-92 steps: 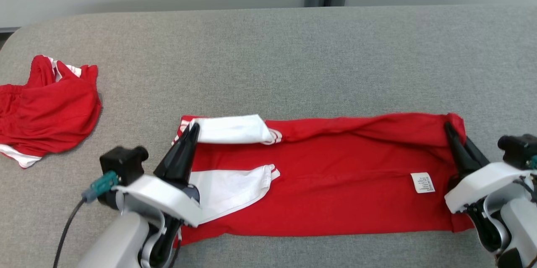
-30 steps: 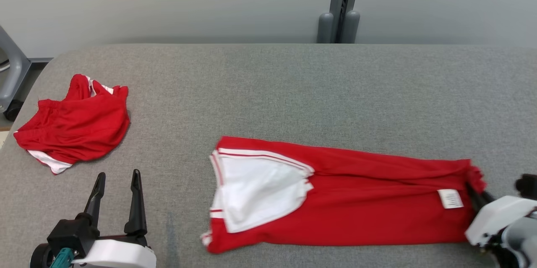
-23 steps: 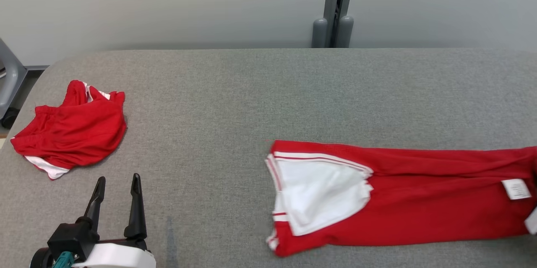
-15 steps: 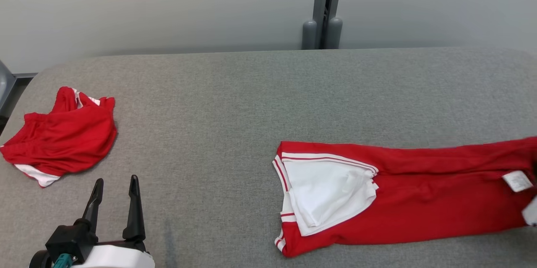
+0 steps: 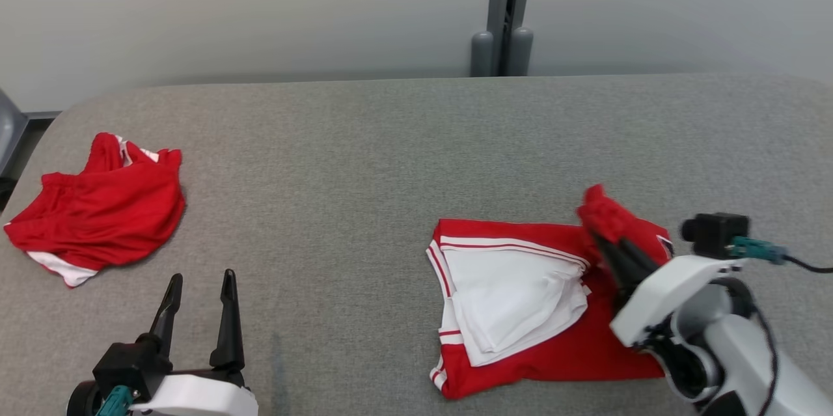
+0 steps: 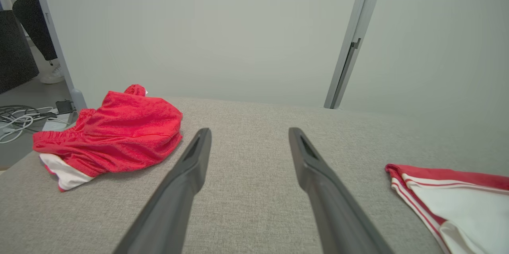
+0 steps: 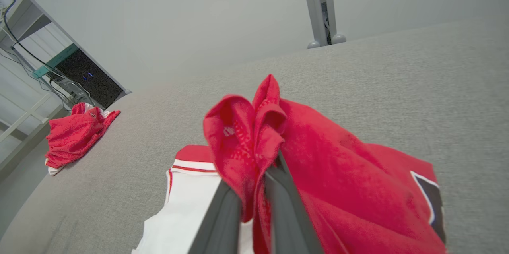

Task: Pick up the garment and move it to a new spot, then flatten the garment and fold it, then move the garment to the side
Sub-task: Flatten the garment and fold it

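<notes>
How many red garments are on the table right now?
2. The crumpled garment lies at the left end of the table. The half-folded garment lies right of centre, one end pinched in the right tool. None seems hidden.

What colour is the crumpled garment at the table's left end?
The crumpled garment is red with a white edge, clearest in the left wrist view.

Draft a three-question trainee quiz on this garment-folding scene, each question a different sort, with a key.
1. Short answer: on which side of the table, by the robot's own sides, lies the crumpled red garment?
2. True or false: the left end effector stands open, holding nothing.
3. The right end effector is shut on: A) the folded garment's red end; B) the crumpled red garment; C) nothing.
Key: 1 left; 2 true; 3 A.
</notes>
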Robot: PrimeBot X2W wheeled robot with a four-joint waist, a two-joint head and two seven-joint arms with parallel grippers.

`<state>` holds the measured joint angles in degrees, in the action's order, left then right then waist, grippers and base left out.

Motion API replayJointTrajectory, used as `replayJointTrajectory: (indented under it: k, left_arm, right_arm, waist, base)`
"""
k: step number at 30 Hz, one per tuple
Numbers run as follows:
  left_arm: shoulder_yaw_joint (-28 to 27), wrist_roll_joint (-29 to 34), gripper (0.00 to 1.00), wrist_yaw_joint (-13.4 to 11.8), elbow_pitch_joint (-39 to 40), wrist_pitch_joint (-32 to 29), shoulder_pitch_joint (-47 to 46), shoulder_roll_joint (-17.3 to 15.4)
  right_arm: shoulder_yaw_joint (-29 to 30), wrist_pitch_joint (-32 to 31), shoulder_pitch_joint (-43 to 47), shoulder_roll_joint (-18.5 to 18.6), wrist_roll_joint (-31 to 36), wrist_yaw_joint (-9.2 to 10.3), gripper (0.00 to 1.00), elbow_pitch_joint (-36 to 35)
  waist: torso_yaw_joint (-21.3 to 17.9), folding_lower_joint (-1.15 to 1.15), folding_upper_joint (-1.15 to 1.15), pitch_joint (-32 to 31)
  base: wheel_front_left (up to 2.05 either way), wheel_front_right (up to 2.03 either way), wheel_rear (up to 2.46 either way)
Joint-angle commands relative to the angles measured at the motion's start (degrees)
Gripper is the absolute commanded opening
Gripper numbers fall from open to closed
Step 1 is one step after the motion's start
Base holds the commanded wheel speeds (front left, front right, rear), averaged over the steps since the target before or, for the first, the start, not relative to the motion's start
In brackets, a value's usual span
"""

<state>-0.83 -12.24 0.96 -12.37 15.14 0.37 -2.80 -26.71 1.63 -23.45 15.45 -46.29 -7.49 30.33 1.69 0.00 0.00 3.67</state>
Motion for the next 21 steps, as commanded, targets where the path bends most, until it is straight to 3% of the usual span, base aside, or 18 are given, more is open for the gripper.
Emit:
replayJointTrajectory:
  k: [1, 12, 21]
  left_arm:
    - [0.28, -0.32, 1.0, -0.15, -0.22, -0.01, -1.41, -0.21]
    - [1.21, -1.0, 1.0, 0.36, -1.54, -0.01, -2.39, -0.2]
    - [2.03, -1.26, 1.0, 0.49, -2.55, -0.01, -3.53, -0.21]
  right_arm:
    - [-0.89, -0.84, 0.5, -1.28, 0.61, -0.01, 0.0, -1.42]
    - [-3.01, -1.74, -0.75, -9.79, 3.04, -0.01, 0.0, -0.25]
    - [-4.28, 0.1, -2.31, -11.78, 3.31, -0.01, 0.02, 4.98]
  waist:
    - [1.02, 0.0, 0.0, 0.33]
    - [4.79, 0.0, 0.0, 1.37]
    - [5.97, 0.0, 0.0, 1.71]
  base:
    - [0.0, 0.0, 0.0]
    - [0.0, 0.0, 0.0]
    - [0.0, 0.0, 0.0]
